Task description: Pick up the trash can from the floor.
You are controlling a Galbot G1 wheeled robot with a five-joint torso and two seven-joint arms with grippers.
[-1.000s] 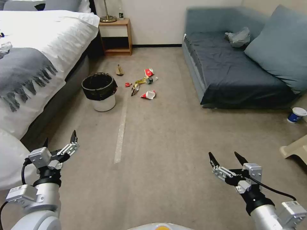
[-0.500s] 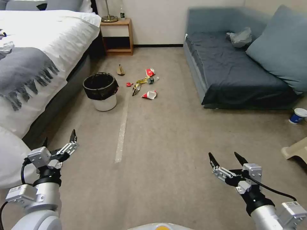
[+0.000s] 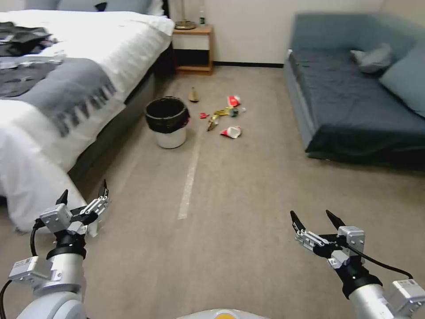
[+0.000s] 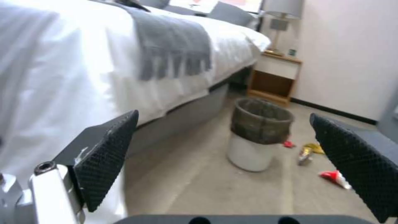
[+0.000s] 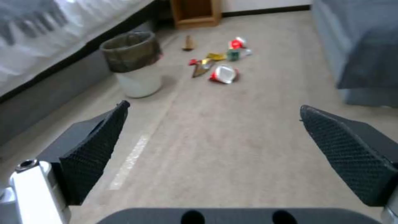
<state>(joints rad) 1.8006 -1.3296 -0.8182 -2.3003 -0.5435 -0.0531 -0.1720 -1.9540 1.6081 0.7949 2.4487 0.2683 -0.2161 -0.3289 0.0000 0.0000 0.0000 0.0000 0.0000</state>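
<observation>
The trash can [image 3: 168,122], white with a black bag folded over its rim, stands upright on the carpeted floor [image 3: 248,186] beside the bed, well ahead of both arms. The left wrist view shows the trash can [image 4: 259,134] between the spread fingers, and in the right wrist view the trash can [image 5: 135,63] stands off to one side. My left gripper [image 3: 84,197] is open low at the near left, with nothing in it. At the near right my right gripper [image 3: 315,219] is also open and holds nothing.
A bed [image 3: 66,88] with a white cover and grey throw runs along the left. Scattered litter [image 3: 223,117] lies on the carpet right of the can. A dark blue sofa [image 3: 354,102] fills the right side. A wooden nightstand [image 3: 192,46] stands at the far wall. A pale tape strip [image 3: 189,177] runs down the carpet.
The whole head view has shifted: the camera turned left, so the can, litter and sofa sit further right and more of the bed shows. Both grippers stay open in the same pose.
</observation>
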